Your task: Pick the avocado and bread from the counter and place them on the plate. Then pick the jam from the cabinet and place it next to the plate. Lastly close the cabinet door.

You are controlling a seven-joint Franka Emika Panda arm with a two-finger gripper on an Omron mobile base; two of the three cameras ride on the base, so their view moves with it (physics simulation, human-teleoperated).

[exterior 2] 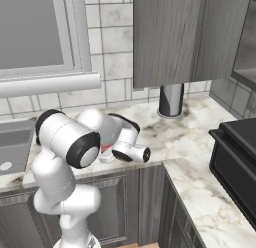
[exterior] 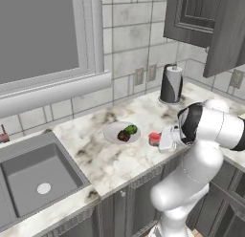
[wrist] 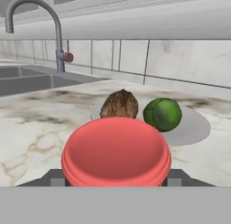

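Sink: a grey rectangular basin [exterior: 38,176] set into the counter at the far left of the left base view; in the hand view a curved grey faucet [wrist: 34,20] with a small red knob stands at 10 o'clock.
Counter: white marble-pattern worktop with dark veining [exterior: 100,157], running from the sink to the right-hand corner.
Plate: round pale grey plate [exterior: 112,132] on the counter, at 9 o'clock from the jam jar and just beside it.
Bread: brown rounded loaf [exterior: 124,135] lying on the plate; in the hand view it sits at 12 o'clock, directly behind the red lid.
Avocado: dark green round avocado [exterior: 131,129] on the plate, touching or just beside the bread, at 1 o'clock from it in the left base view.
Jam: small jar with a red lid [exterior: 154,138], low at counter level beside the plate, at the tip of the hand; whether it rests on the marble cannot be told.
Gripper: the white arm's two-finger claw [wrist: 116,178] has a finger on either side of the red-lidded jar, the lid spanning the gap between them; clamped on the jar as far as the hand view shows.
Paper towel: upright dark roll on a holder [exterior: 171,84] against the tiled wall, at 1 o'clock from the plate.
Cabinet door: dark grey wall-cabinet door [exterior: 225,37] standing open at the upper right.
Countertop appliance: black, like a toaster oven, on the counter at the right edge of the right base view.
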